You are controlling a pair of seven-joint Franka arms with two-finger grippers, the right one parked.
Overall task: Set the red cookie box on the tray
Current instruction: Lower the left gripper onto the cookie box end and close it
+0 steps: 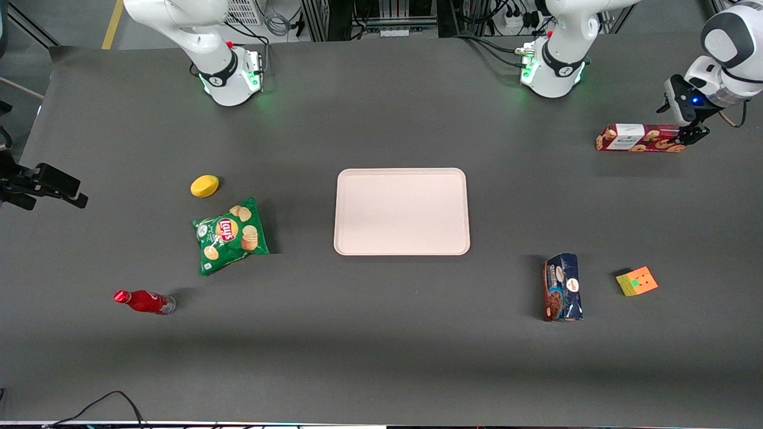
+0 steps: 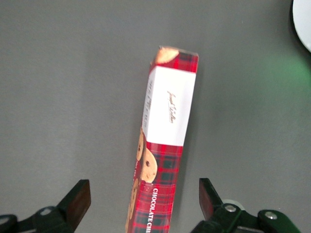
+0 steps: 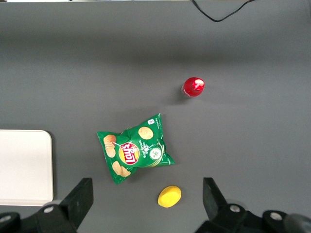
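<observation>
**Bench inventory: cookie box at the working arm's end, tray at centre**

Surface: dark grey matte bench (image 1: 381, 357), lit unevenly, with soft shadow bands. Cables, racks and a yellow floor stripe show past its edge farthest from the front camera.

1. Tray (image 1: 402, 211): pale pink, rounded corners, low rim, nothing on it; mid-bench.
2. Red cookie box (image 1: 641, 137): long, slim, tartan red, lying flat toward the working arm's end, well apart from the tray. White label panel with script too small to read; "CHOCOLATE CHI…" runs along one end in the wrist view (image 2: 163, 160).
3. Hand (image 1: 691, 134): over one end of the box, fingers (image 2: 77, 201) spread wide on either side of it; contact looks unlikely, though it cannot be confirmed.
4. Chip bag (image 1: 230, 235): green, "Lay's" logo, toward the parked arm's end.
5. Yellow lemon-like object (image 1: 204, 186): just beside the bag, farther from the front camera.
6. Red bottle (image 1: 144, 301): standing upright.
7. Dark blue cookie package (image 1: 562, 287).
8. Puzzle cube (image 1: 636, 281): near the package.
</observation>
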